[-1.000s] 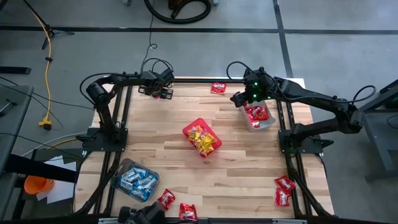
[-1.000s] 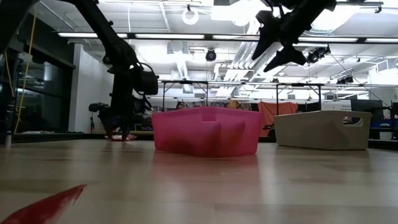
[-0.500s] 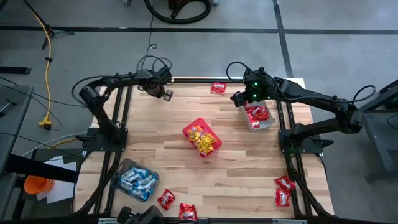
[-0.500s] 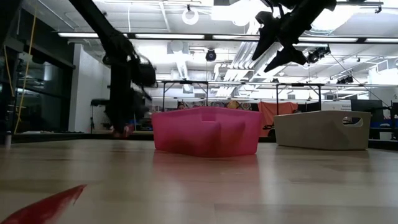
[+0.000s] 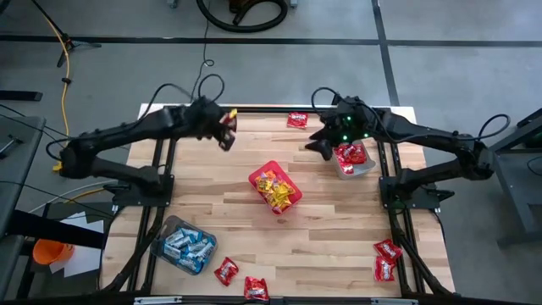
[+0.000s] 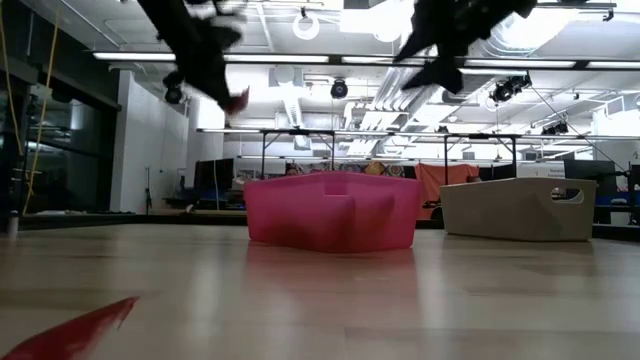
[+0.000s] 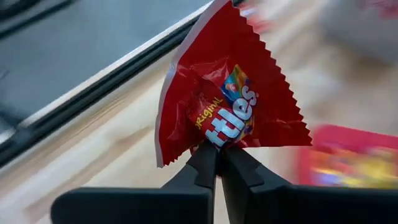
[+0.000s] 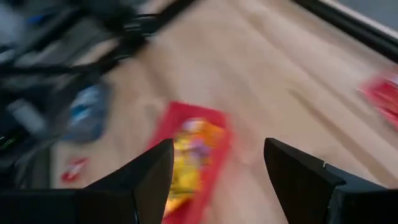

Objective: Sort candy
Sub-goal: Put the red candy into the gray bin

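One red candy packet (image 7: 231, 106) pinched by its edge in left gripper (image 7: 217, 163), up over table's far-left; carry smooth to grey tub (image 5: 354, 166) w/ reds, release low. Right gripper (image 8: 217, 163) wide, empty, beside tub

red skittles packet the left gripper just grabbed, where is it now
The shiny red candy packet is pinched in the left gripper, lifted above the table's far left part, left of the red square bin.

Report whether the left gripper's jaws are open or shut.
Shut: the left gripper pinches a red Skittles packet between closed jaws.
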Tool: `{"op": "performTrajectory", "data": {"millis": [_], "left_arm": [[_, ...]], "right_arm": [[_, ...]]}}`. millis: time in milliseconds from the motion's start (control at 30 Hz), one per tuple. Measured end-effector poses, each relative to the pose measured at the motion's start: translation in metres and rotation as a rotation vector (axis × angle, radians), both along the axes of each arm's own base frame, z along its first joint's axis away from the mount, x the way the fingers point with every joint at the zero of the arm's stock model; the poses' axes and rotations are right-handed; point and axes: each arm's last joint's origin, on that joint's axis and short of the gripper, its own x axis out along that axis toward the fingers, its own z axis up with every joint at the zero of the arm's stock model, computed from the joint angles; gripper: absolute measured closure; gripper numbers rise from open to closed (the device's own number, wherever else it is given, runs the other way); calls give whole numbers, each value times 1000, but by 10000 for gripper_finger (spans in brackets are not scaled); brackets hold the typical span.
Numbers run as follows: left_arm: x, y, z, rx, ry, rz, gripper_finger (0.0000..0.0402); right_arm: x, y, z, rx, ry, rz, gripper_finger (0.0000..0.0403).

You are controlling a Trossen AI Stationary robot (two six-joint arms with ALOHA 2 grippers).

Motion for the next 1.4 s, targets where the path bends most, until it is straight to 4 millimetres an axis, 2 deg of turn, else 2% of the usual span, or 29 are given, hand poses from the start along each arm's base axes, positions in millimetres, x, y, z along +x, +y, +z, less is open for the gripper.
{"op": "performTrajectory", "data": {"millis": [133, 233, 367, 467, 600, 733, 867, 1067, 1233, 1400], "left_arm": [[-1, -43, 21, -5, -159, -112, 401], [-1, -70, 29, -22, -229, -177, 401], [5, -97, 37, 17, -308, -274, 401], [16, -108, 36, 57, -368, -382, 401], [21, -112, 13, 47, -396, -476, 401], [23, -110, -8, 41, -392, -523, 401], [25, -112, -14, 64, -383, -599, 401], [25, -113, -13, 127, -360, -665, 401], [29, -113, -17, 168, -330, -698, 401], [39, -114, -26, 169, -303, -707, 401]], "right_arm": [[12, 18, 10, -93, -116, 161, 157], [20, 33, 17, -203, -201, 266, 157], [28, 52, 26, -339, -307, 385, 157], [34, 65, 31, -334, -363, 345, 157], [46, 79, 26, -307, -367, 298, 157], [67, 93, 13, -293, -379, 250, 157], [89, 102, -4, -291, -379, 195, 157], [114, 103, -27, -240, -392, 111, 157], [123, 104, -39, -172, -403, 100, 157], [127, 105, -41, -160, -424, 105, 157]]}}
